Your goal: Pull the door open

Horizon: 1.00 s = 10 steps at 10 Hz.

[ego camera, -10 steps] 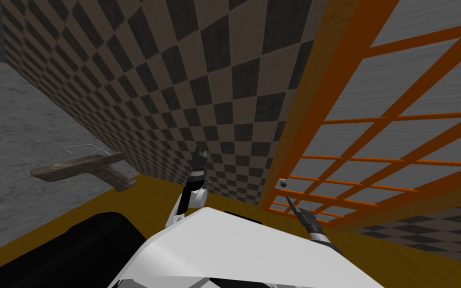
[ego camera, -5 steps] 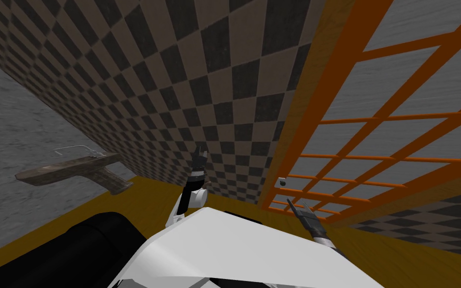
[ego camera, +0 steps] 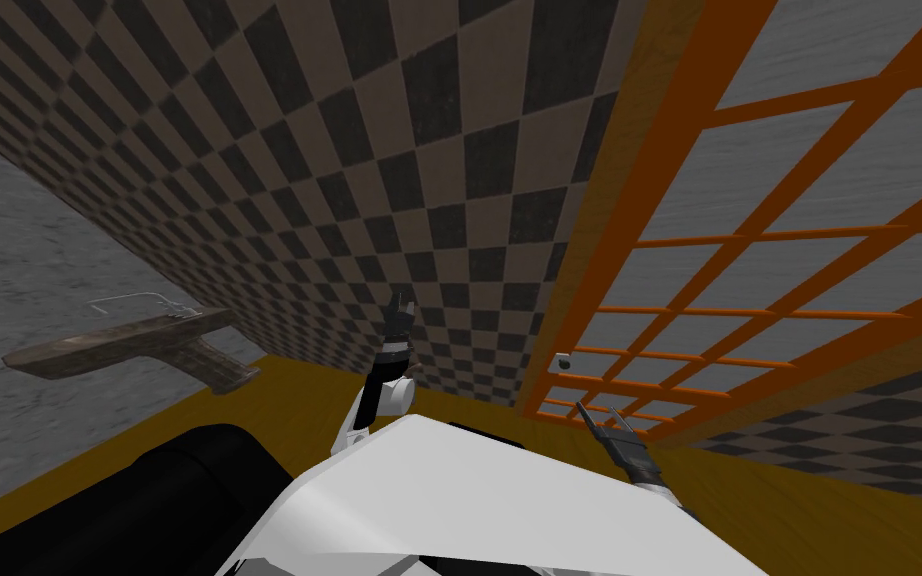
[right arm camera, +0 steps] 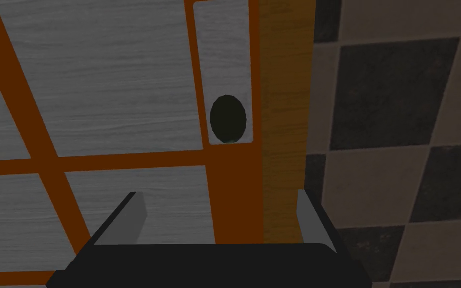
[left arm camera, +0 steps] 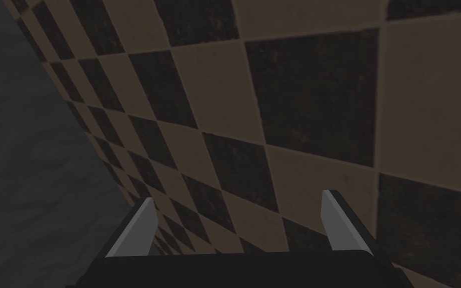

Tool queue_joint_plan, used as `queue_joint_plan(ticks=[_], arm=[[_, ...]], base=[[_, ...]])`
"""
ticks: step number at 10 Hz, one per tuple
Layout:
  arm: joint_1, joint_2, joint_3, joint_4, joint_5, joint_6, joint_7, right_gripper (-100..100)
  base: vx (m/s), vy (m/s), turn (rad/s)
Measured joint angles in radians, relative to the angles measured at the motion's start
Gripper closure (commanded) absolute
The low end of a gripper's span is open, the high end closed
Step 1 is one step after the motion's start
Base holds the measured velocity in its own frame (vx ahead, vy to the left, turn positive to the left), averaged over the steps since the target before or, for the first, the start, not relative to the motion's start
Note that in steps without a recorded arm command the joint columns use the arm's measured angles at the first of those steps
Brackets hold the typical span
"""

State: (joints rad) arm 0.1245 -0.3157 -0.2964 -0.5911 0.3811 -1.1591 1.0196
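The right pincer (right arm camera: 224,220) is held with its fingers apart, nothing between them. Ahead of the gap, untouched and apart from the fingertips, the dark round knob (right arm camera: 228,119) is seen on the orange-latticed door (right arm camera: 99,100), near the edge that meets the wooden frame (right arm camera: 284,125). The left pincer (left arm camera: 237,220), likewise spread, is pointed at the checkered wall (left arm camera: 314,100).

Door (right arm camera: 99,90) panels w/ grey wood grain, matt; jamb (right arm camera: 284,125) tan wood; knob (right arm camera: 228,119) dark, matt.
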Motion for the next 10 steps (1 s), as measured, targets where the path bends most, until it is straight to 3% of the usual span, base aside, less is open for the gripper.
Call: queue_joint_plan(ticks=[3, 8, 9, 10], arm=[[-0.009, 0.002, -0.003, 0.006, -0.002, 0.005, 0.008, -100], [-0.029, 0.014, -0.009, -0.001, -0.009, 0.039, 0.02, -100], [-0.028, 0.014, -0.009, -0.002, -0.009, 0.039, 0.02, 100], [-0.027, 0.015, -0.008, -0.001, -0.009, 0.037, 0.02, 100]], base=[[0.164, -0.004, 0.039], [0.191, 0.002, 0.032], [-0.023, 0.005, -0.002], [-0.038, -0.008, 0.004]])
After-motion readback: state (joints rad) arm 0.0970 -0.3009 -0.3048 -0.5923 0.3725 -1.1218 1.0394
